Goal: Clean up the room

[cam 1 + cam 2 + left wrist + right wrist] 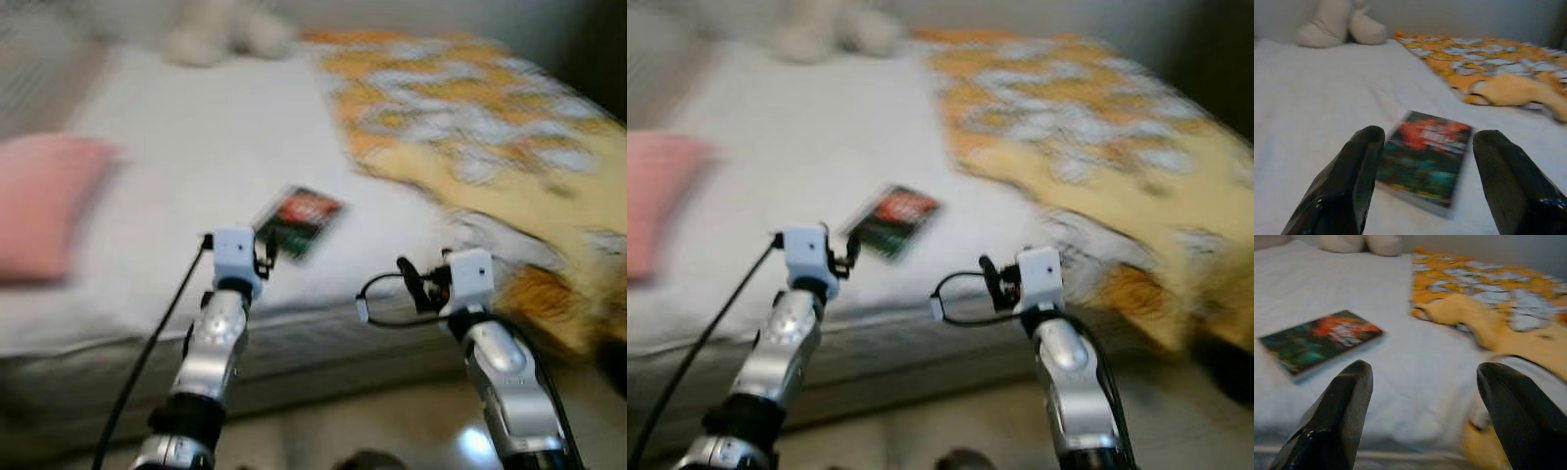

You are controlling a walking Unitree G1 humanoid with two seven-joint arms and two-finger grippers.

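A dark book (299, 221) with a red and green cover lies flat on the white bed (196, 157), near its front edge. My left gripper (1422, 166) is open just short of the book (1425, 159), which sits between and beyond its fingers (1359, 161). My right gripper (1420, 396) is open over the bed's front edge, with the book (1320, 340) off to its left side. A yellow and orange blanket (490, 127) is rumpled over the bed's right half. The eye views are blurred.
A pink pillow (44, 201) lies at the bed's left. A cream plush toy (220, 29) sits at the far end of the bed. The mattress side (323, 352) and pale floor (392, 431) are below my arms.
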